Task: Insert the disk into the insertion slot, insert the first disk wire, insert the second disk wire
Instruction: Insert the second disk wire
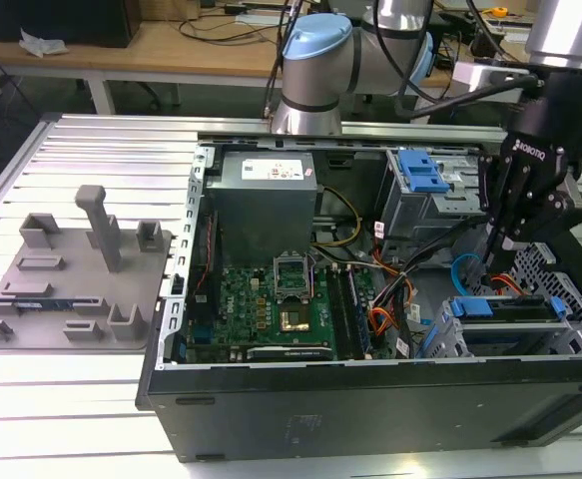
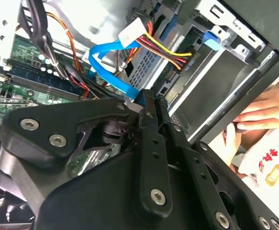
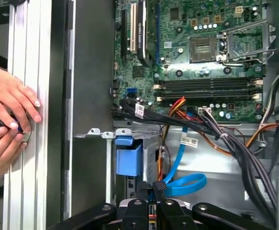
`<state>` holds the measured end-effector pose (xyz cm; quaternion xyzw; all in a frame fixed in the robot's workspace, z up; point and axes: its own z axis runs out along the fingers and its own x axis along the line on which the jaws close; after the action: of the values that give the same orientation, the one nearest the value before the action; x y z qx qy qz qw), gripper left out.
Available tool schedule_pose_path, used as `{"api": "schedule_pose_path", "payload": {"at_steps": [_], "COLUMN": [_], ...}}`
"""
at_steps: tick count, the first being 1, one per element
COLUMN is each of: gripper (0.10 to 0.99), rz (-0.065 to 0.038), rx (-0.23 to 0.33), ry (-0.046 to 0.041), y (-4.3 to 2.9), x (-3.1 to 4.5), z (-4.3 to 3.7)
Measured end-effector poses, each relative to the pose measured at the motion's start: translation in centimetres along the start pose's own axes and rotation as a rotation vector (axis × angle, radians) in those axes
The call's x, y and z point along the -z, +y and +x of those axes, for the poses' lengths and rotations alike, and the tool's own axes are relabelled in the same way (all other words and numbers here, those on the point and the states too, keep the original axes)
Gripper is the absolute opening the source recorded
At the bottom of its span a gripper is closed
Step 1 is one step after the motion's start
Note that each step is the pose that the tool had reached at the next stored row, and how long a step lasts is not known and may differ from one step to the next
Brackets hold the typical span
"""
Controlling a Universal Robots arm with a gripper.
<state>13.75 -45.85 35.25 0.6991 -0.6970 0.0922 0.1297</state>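
The disk (image 1: pixel 500 306), in its bright blue carrier frame, sits inside the insertion slot (image 1: pixel 440 337), a silvery perforated cage at the case's corner on the exterior view's right. My gripper (image 1: pixel 490 267) reaches down into the case just above that cage. In both wrist views its black fingers (image 2: pixel 151 103) (image 3: pixel 159 188) are pressed together on the end of a flat blue disk wire (image 2: pixel 101 62) that loops away from them (image 3: pixel 189 182). A second wire (image 2: pixel 170 51), yellow, red and black with a white label, runs toward the cage beside it.
A person's hands (image 3: pixel 10 120) (image 2: pixel 261 112) hold a small dark object at the table's edge. The motherboard (image 1: pixel 271 299), the grey power supply (image 1: pixel 263 200), the blue-latched bay (image 1: pixel 420 180) and black cable bundles (image 3: pixel 235 143) crowd the case. A grey fixture (image 1: pixel 71 269) stands on the exterior view's left.
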Motion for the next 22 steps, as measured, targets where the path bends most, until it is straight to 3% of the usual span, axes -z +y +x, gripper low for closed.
{"api": "schedule_pose_path", "payload": {"at_steps": [1, 4, 6, 7, 8, 9, 13, 15, 18, 20, 22], "gripper": [0.161, 0.161, 0.161, 0.161, 0.161, 0.161, 0.161, 0.161, 0.161, 0.161, 0.161], "rz": [0.000, -0.002, -0.002, -0.002, -0.002, -0.002, -0.002, -0.003, -0.020, -0.022, -0.024], "rx": [-0.001, -0.005, -0.005, -0.004, -0.004, -0.003, -0.003, -0.002, 0.001, 0.001, -0.010], "ry": [-0.0013, -0.0454, -0.0842, -0.1102, -0.1245, -0.1374, -0.1759, -0.1821, -0.1827, -0.1833, -0.1927], "y": [0.00, -0.05, -0.05, -0.06, -0.06, -0.07, -0.58, -0.97, -1.94, -2.14, -2.20], "x": [-0.06, -0.20, -0.23, -0.23, -0.25, -0.30, -0.44, -0.45, -0.45, -0.48, -0.51], "z": [0.17, 0.53, 0.58, 0.62, 0.69, 0.80, 1.35, 1.44, 1.59, 1.73, 1.83]}}
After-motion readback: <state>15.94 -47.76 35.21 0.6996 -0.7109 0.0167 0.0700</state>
